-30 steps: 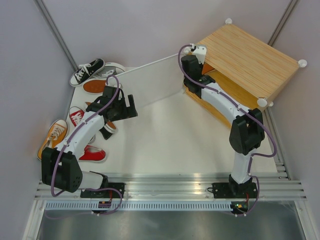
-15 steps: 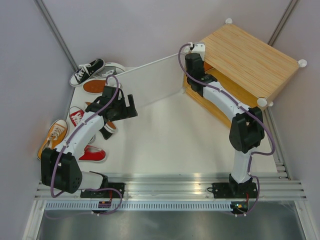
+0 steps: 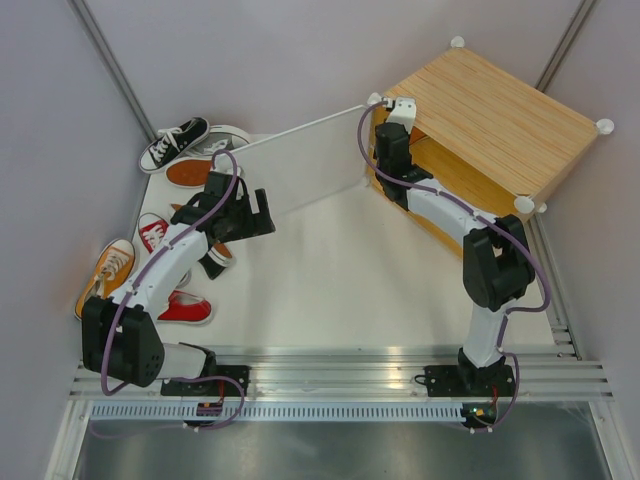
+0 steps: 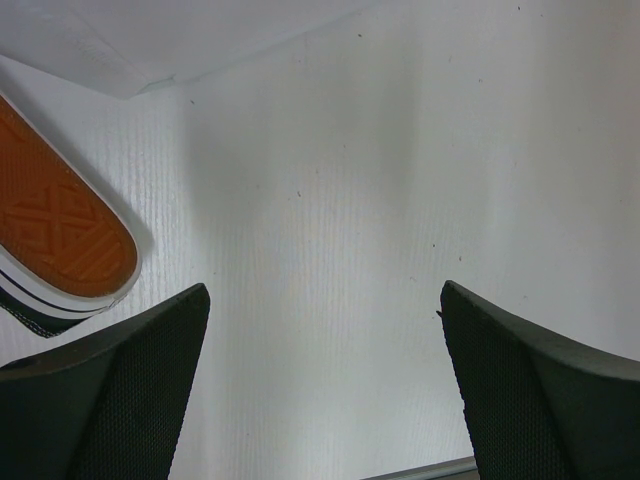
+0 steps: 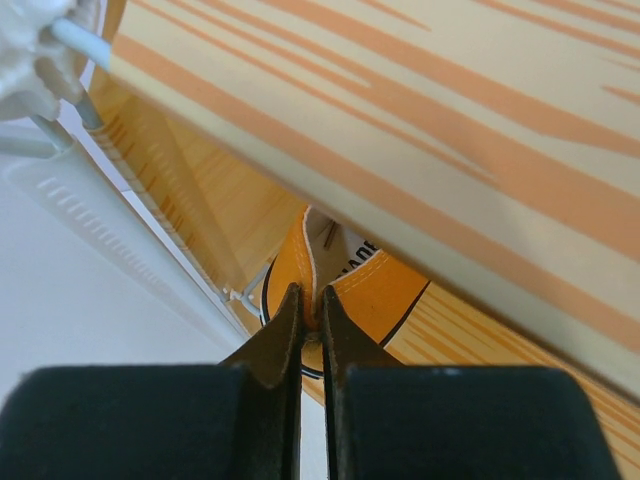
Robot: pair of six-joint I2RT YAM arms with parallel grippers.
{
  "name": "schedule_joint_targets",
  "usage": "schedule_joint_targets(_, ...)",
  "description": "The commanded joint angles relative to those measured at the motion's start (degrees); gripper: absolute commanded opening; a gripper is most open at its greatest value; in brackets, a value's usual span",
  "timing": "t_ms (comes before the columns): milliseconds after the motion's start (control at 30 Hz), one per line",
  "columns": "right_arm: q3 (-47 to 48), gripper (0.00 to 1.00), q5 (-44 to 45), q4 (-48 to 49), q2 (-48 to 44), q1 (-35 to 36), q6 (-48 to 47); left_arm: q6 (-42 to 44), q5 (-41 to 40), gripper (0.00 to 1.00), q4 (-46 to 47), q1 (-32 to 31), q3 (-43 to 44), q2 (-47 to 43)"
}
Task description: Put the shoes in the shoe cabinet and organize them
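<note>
Overhead, cabinet (image 3: 500, 110) at far right of the table (image 3: 330, 270), door (image 3: 300, 165) standing open, loose shoes (image 3: 175, 143) heaped far left, left wrist, left claw (image 4: 320, 390) spread wide over bare table beside upturned sole (image 4: 60, 235), right wrist, right claw (image 5: 310, 300) clamped on collar of orange shoe (image 5: 370, 290) inside cabinet.

Left arm folds at a low elbow by its base, forearm running forward and inward; left gripper (image 4: 325, 300) points down, jaws spread wide — nothing between them; right arm rises to a high elbow, forearm stretched far forward; right gripper (image 5: 309, 300) is pinched almost together on an orange shoe (image 5: 370, 290).
</note>
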Motion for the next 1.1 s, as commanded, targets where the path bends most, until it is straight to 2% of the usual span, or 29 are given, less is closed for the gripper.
schedule_joint_targets(0, -1.3, 0.01, 2.5, 3.3, -0.4, -2.2, -0.5, 1.4, -1.0, 0.99, 1.7, 0.4, -0.3, -1.7)
schedule_joint_targets(367, 2.8, 0.01, 2.3, 3.2, 2.5, -3.3, -2.8, 1.4, -2.4, 0.99, 1.7, 0.4, -0.4, -1.9)
schedule_joint_targets(533, 3.5, 0.01, -0.1, 3.3, 3.2, -3.5, 0.1, 1.2, -2.2, 0.99, 1.7, 0.4, -0.4, -1.7)
schedule_joint_targets(800, 3.3, 0.01, 1.1, 5.3, 3.2, -3.5, 4.2, 0.9, -2.2, 0.99, 1.8, 0.4, -0.7, -1.8)
schedule_joint_targets(900, 4.5, 0.14, -0.1, 5.0, 3.2, -3.6, 3.8, 0.9, -2.2, 0.99, 1.8, 0.4, -0.7, -1.8)
schedule_joint_targets(1000, 4.4, 0.33, -1.4, 4.2, 2.8, -3.6, 3.1, 0.8, -2.1, 0.99, 1.7, 0.4, -0.7, -1.8)
schedule_joint_targets(1067, 4.1, 0.40, -2.7, 2.5, 1.8, -3.6, 3.2, 0.7, -2.2, 0.99, 1.7, 0.4, -0.7, -1.9)
